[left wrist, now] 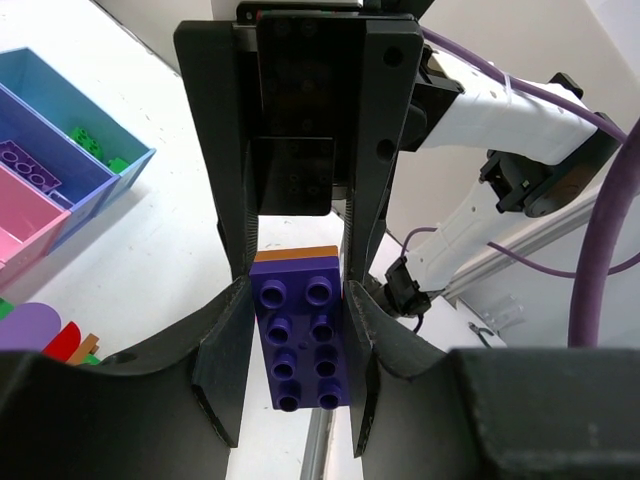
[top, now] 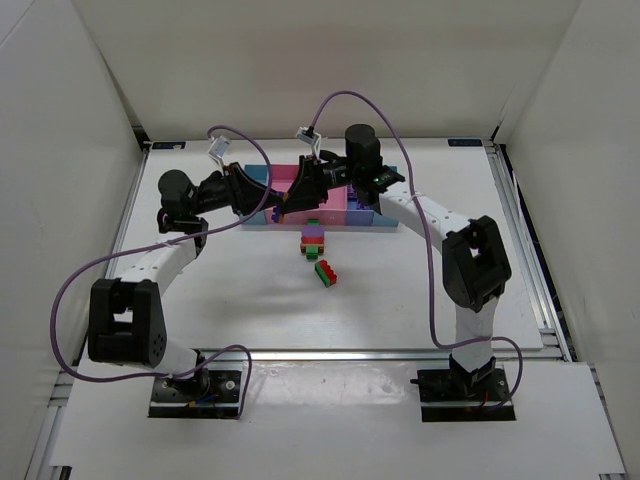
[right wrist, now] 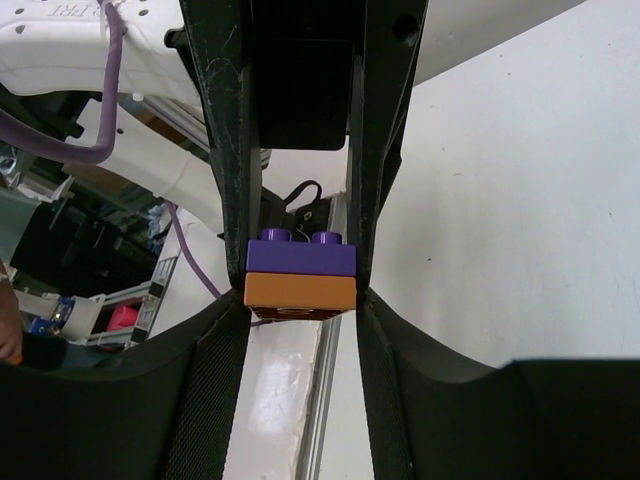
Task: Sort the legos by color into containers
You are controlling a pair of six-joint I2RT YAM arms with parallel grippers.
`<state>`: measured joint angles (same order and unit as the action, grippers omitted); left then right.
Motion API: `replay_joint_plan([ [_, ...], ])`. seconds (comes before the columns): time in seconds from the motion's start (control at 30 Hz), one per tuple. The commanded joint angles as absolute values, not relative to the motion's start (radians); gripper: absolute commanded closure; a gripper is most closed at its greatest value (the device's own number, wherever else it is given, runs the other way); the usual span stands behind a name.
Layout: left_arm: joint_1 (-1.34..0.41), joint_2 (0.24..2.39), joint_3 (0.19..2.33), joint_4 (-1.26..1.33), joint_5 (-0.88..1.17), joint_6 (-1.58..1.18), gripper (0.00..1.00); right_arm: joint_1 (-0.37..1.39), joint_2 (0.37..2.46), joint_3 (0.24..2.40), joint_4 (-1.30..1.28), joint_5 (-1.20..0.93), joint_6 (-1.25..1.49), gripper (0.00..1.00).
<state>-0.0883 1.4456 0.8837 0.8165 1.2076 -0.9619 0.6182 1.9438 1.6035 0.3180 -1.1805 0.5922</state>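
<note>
Purple on orange: the two are stuck together as one stack, and I have both arms on it, up in the air over the near left part of the tray at the far centre of the table. The step in hand, as I read it, is splitting this pair so each colour can go to its own compartment.

The left pincer is narrow and clamped on the purple brick, pads against its long sides. The right pincer has its pads at the long sides of the orange brick, and I take that as still closing, not yet a firm grip.

Next I would hold one arm firm and pull or tilt the other away so the studs let go. The pull has to run square to the joint or a brick may twist out. After that the purple one would go to the darker blue compartment.

The left wrist view gives me the purple studs face on, only a sliver of orange behind them, and the right end of the tray with a purple piece and green pieces already sorted. The right wrist view shows the joint line side on, which the other hides. The top view, like the left wrist view, shows the loose bricks waiting on the table just near of the tray, while the arms cover the held pair there.
</note>
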Motion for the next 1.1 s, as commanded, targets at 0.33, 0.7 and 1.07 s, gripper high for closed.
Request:
replay_joint_plan([
  [0.33,-0.074,1.433,0.905,0.839,1.193,-0.943,0.88,0.627,1.934,1.623,0.319,-1.187,0.549,0.91],
  [0.7,-0.012,1.425,0.896,0.839,1.195,-0.951,0.9,0.575,1.865,1.539,0.285,-1.189,0.515,1.0],
  [1.07,-0.012,1.424,0.885,0.833,1.198,-0.95,0.9,0.483,1.778,1.46,0.155,-1.19,0.407,1.0],
])
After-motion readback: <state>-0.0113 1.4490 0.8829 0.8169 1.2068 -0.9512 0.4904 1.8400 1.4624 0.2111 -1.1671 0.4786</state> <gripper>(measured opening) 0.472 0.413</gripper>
